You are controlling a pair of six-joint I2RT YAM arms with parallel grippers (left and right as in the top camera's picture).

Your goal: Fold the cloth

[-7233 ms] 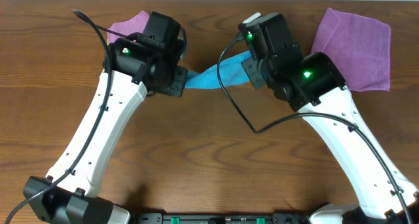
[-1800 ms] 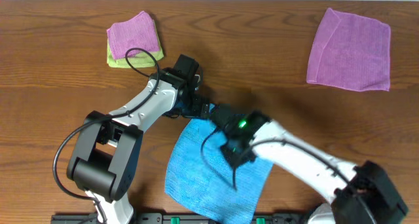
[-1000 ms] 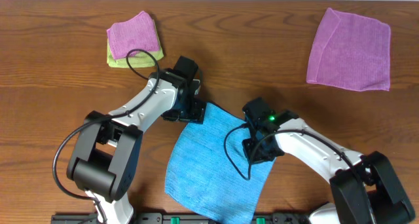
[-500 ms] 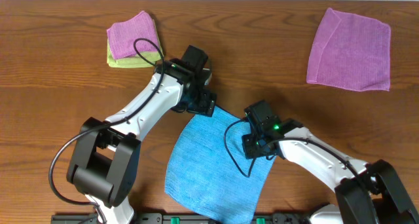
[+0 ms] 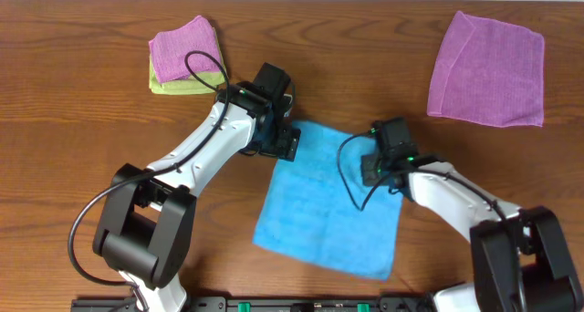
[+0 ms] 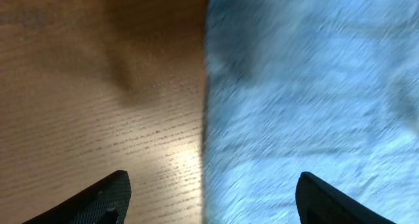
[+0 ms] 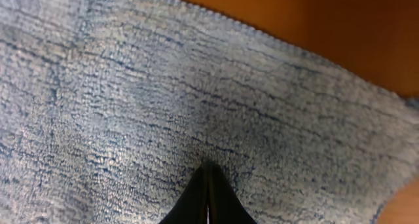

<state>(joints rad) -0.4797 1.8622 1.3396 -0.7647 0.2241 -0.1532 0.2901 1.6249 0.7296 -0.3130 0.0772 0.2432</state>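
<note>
Cloth (image 5: 324,202) lies flat on the counter (image 5: 82,157), my left hand (image 5: 286,144) released over its far-left corner and my right hand (image 5: 384,172) clenched on its far-right corner, so I'd pinch both corners squarely, then fold evenly.

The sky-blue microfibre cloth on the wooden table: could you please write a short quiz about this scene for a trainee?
1. True or false: the sky-blue square microfibre cloth is already folded.
2. Of the left gripper and the right gripper, which is open? A) left B) right C) both
3. Fill in: the small folded purple cloth lies on a ___ cloth.
Key: 1 false, it lies spread flat; 2 A; 3 lime-green cloth.
</note>
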